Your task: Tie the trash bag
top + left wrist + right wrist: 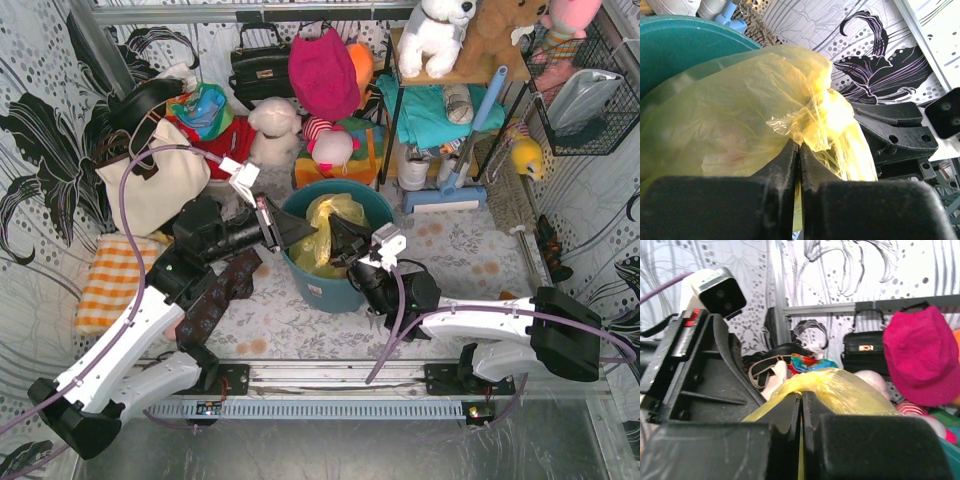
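Presently, the trash bag (pixel 322 228) sits inside the teal bucket (pixel 335 288), which stands on the patterned table (pixel 470 250) between the two arms. The bag's yellow-green film is gathered into a wrinkled bunch that rises above the bucket rim.

Left gripper (pixel 285 232): it reaches in over the left side of the rim. In the left wrist view its two fingers stand almost together, with only a thin slit between them. A fold of the bag's film is caught at the tips and yellow shows low in the slit. Finding: clenched on the trash bag.

Right gripper (pixel 342 242): it reaches in from the right side of the rim and faces the left one across the bunch. In the right wrist view its fingers are pressed together, with a strip of yellow film between them and the bag bulging just past the tips. Finding: clenched on the trash bag.

Both grippers are close to each other, with the gathered film between them.

Surroundings: a cream tote (pixel 150 185) with dark straps stands behind the left arm, and an orange checked cloth (pixel 115 280) lies beside it. A black handbag (pixel 260 65) and a pink cap (pixel 322 70) hang on the back wall. A white plush dog (pixel 435 35) sits on the shelf.

Markings: the handbag carries a gold clasp. Any lettering on it or on the other goods is too small to read.
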Controlling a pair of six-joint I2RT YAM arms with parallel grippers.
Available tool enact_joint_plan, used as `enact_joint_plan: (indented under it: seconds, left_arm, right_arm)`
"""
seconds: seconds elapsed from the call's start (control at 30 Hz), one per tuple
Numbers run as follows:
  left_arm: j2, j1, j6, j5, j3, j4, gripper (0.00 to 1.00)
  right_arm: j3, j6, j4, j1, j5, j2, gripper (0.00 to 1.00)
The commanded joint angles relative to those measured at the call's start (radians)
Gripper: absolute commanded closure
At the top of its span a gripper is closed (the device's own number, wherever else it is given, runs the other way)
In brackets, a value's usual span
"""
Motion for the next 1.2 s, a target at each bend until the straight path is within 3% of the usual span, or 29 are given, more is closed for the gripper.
enact_joint_plan:
  seconds: [0.0, 0.07, 0.23, 0.47, 0.93, 1.07, 1.17]
  left_arm:
    - [-0.037, 0.007, 0.015, -0.047, 0.001, 0.002, 0.80]
    - [-0.047, 0.007, 0.015, -0.064, 0.006, 0.001, 0.69]
    - [-0.070, 0.006, 0.056, -0.124, 0.069, -0.064, 0.61]
    - [-0.057, 0.006, 0.141, -0.137, 0.296, -0.260, 0.47]
    - [0.044, 0.006, 0.259, -0.191, 0.317, -0.352, 0.34]
    - [0.082, 0.006, 0.258, -0.110, 0.299, -0.320, 0.34]
    - [0.091, 0.007, 0.253, -0.078, 0.290, -0.300, 0.43]
  right_arm:
    - [-0.025, 0.039, 0.095, 0.000, -0.154, -0.032, 1.00]
    - [-0.032, 0.052, 0.099, -0.001, -0.180, -0.037, 1.00]
    - [-0.035, 0.049, 0.075, -0.001, -0.147, -0.047, 1.00]
    - [-0.040, 0.058, 0.078, 0.000, -0.178, -0.052, 1.00]
    - [-0.028, 0.067, 0.003, 0.005, -0.020, -0.095, 1.00]
    - [0.005, 0.121, -0.174, 0.006, 0.027, -0.175, 1.00]
    - [0.027, 0.155, -0.247, 0.008, 0.037, -0.215, 1.00]
